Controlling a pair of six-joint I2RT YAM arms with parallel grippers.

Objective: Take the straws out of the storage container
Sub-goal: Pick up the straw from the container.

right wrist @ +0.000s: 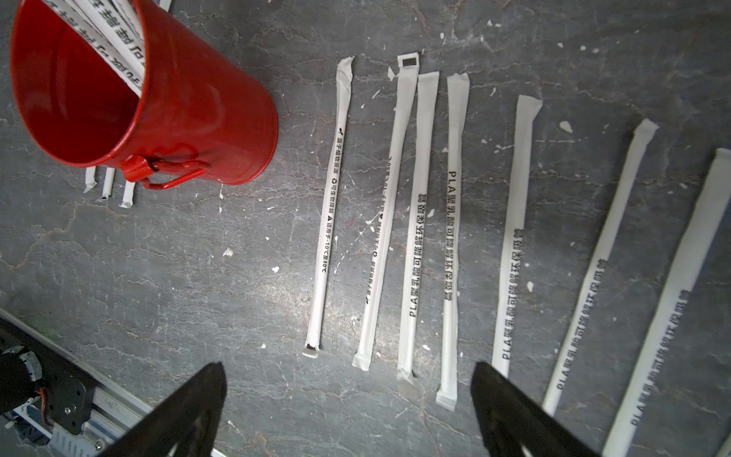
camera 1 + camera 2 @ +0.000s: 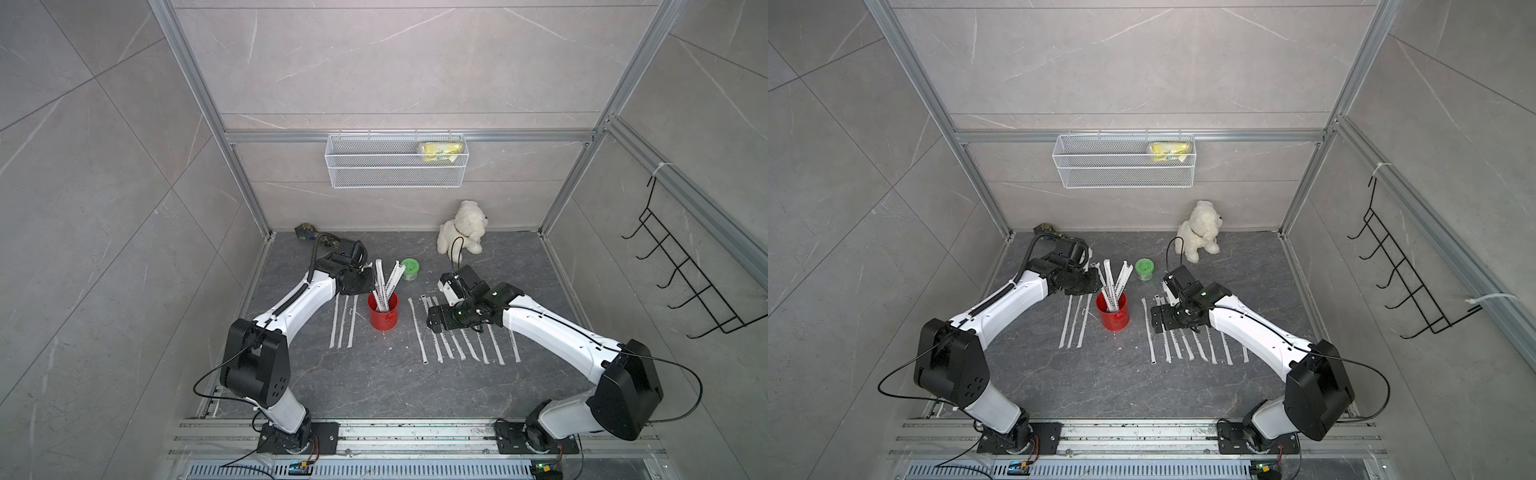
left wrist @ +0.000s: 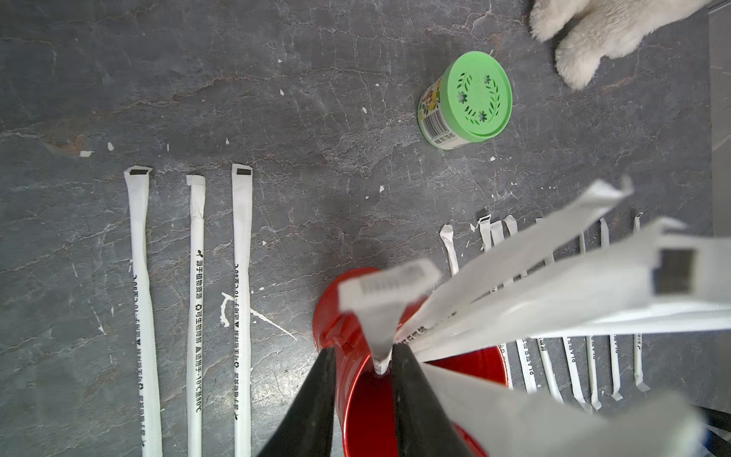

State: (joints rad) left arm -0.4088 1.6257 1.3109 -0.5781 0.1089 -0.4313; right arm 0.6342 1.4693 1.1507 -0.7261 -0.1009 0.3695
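Straws (image 2: 385,286): a bunch leaning in the storage container (image 2: 384,319), fanned out above the rim, at the centre of the frame in both top views. Storage container: red, upright on the dark surface (image 2: 365,386), with a small handle (image 1: 170,174) on its side in the right wrist view. Just left of it in frame, three flat straws (image 2: 343,322), parallel and apart. To the right, a row of flat straws (image 2: 461,343), side by side, partly under the right arm. Left claw (image 3: 362,350): at the mouth of the storage container, narrowly parted, one standing straw between the fingers (image 3: 415,395), against one of them, with a gap to the other; not clamped. Right claw (image 1: 349,366): spread wide, empty, above the row of flat straws. Green-lidded jar (image 2: 409,269): just above and right of the storage container in frame. Plush dog (image 2: 461,228): further up, against the back wall. Wire basket (image 2: 374,174): on the wall in the upper middle, a yellow packet (image 2: 440,151) at its right end.
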